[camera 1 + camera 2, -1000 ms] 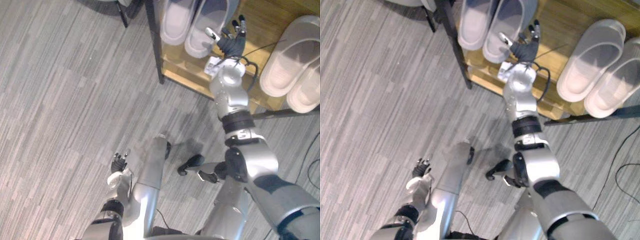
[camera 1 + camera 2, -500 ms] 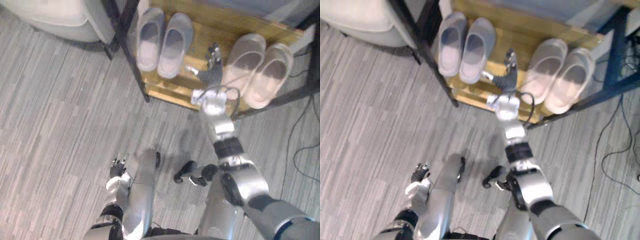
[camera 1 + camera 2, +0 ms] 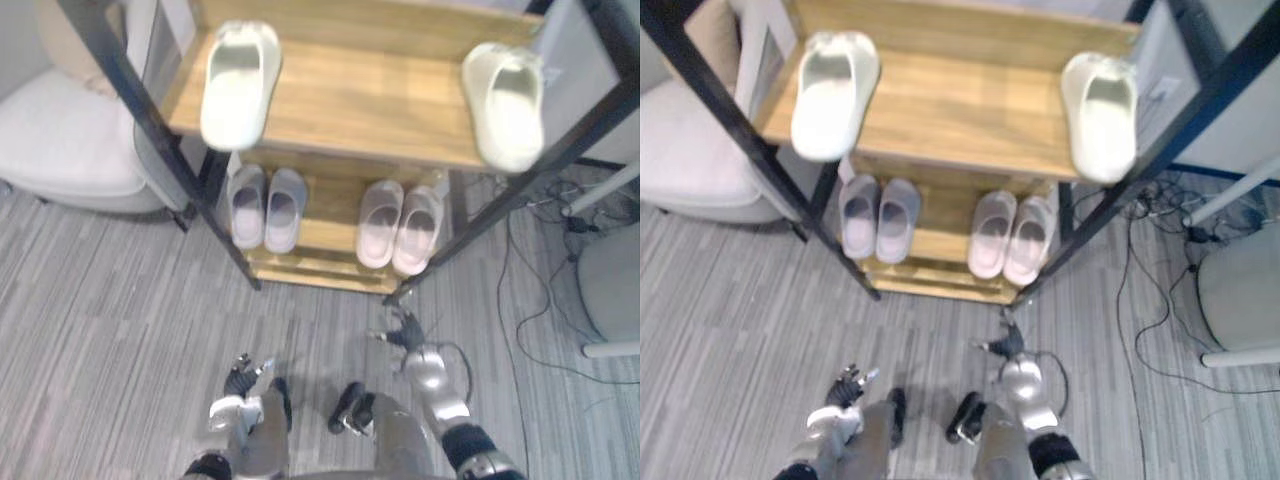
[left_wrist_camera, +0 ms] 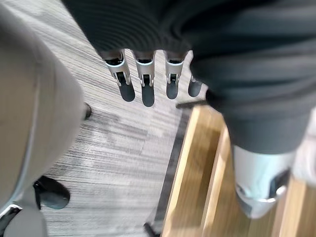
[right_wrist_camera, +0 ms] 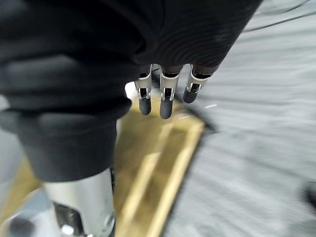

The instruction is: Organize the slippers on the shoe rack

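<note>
Grey pair [image 3: 265,208] and pink pair [image 3: 398,226] sit tidy mid-frame on the shoe rack [image 3: 360,100]; upper-left white slipper [image 3: 239,82] and upper-right white slipper [image 3: 505,100] likely need pairing; left hand [image 3: 238,380], right hand [image 3: 407,333]: fingers straight, empty

The right hand [image 5: 165,94] shows under its dark ribbed cover, its silver dark-tipped fingers straight and holding nothing — the thumb [image 5: 81,210] stands apart from them. Past the fingers lies a yellow-brown slatted wooden shelf [image 5: 148,163], and beside it a grey striped carpet floor [image 5: 252,148].
</note>
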You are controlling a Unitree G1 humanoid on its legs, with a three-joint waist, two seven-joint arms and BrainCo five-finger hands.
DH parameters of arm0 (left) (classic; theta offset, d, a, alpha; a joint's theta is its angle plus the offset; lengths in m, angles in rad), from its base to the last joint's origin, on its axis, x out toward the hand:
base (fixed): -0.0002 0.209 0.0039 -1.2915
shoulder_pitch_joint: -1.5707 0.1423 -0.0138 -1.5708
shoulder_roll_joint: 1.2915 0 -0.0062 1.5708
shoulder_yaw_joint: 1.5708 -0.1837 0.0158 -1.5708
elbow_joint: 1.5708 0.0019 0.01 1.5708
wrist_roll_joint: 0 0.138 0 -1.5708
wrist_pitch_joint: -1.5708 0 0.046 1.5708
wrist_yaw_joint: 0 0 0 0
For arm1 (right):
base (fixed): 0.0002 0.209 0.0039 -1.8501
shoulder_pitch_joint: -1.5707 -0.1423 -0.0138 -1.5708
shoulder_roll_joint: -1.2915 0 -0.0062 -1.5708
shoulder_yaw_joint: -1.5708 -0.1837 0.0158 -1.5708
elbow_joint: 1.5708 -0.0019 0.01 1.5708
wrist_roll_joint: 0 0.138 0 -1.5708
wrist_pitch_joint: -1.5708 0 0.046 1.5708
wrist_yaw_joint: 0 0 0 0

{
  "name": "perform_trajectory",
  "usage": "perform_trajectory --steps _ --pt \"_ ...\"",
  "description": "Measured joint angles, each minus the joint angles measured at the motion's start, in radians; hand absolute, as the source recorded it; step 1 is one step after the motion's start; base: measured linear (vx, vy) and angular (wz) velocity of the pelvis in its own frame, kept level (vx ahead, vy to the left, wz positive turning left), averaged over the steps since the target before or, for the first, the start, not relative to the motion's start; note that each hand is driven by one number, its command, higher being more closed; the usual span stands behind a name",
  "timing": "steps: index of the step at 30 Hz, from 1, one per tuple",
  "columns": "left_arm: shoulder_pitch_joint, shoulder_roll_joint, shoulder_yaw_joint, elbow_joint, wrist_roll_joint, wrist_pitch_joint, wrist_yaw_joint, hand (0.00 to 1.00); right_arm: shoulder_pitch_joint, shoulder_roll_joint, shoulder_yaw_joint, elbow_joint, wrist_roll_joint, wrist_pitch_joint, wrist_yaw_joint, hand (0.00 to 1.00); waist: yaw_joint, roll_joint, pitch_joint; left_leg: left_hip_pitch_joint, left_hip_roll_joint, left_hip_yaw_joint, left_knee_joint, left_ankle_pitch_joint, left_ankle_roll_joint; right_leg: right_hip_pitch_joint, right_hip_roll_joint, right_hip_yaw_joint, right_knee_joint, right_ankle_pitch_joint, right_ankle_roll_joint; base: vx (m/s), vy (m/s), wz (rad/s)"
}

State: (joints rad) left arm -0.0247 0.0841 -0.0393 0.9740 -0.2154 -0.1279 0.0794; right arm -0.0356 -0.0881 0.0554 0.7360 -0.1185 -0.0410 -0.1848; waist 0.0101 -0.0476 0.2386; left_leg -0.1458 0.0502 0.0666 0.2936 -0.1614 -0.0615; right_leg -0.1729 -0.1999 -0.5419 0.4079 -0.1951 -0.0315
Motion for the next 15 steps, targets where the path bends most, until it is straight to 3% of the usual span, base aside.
perform_trajectory --steps 4,8,12,15 --pt "0.034 -0.002 -0.041 -0.007 0.04 0.011 -0.004 0.0 0.058 0.003 -0.085 0.12 0.004 0.0 0.012 0.0 -0.011 0.029 -0.042 0.115 0.0 0.01 -0.16 0.061 -0.001 0.089 0.042 0.002 -0.134 0.056 0.015 0.1 0.023 -0.09" --pt "0.057 -0.022 -0.109 -0.027 0.105 0.007 -0.001 0.0 0.057 0.009 -0.174 0.264 0.04 0.001 0.009 0.0 -0.011 0.058 -0.07 0.157 0.003 0.011 -0.194 0.07 0.0 0.152 0.073 0.001 -0.234 0.104 0.026 0.05 0.043 -0.01" --pt "0.048 -0.02 -0.181 -0.02 0.169 0.009 0.005 0.0 0.059 0.029 -0.2 0.283 0.05 0.001 0.01 0.0 -0.011 0.06 -0.073 0.205 0.004 0.024 -0.222 0.078 -0.003 0.214 0.099 0.01 -0.323 0.15 0.031 0.0 0.038 -0.09" --pt "0.033 -0.006 -0.302 -0.056 0.217 0.009 0.008 0.0 0.063 0.04 -0.21 0.285 0.05 0.002 0.01 0.0 -0.011 0.06 -0.079 0.225 0.003 0.032 -0.232 0.079 -0.005 0.247 0.115 0.022 -0.387 0.183 0.03 -0.04 0.03 -0.1"
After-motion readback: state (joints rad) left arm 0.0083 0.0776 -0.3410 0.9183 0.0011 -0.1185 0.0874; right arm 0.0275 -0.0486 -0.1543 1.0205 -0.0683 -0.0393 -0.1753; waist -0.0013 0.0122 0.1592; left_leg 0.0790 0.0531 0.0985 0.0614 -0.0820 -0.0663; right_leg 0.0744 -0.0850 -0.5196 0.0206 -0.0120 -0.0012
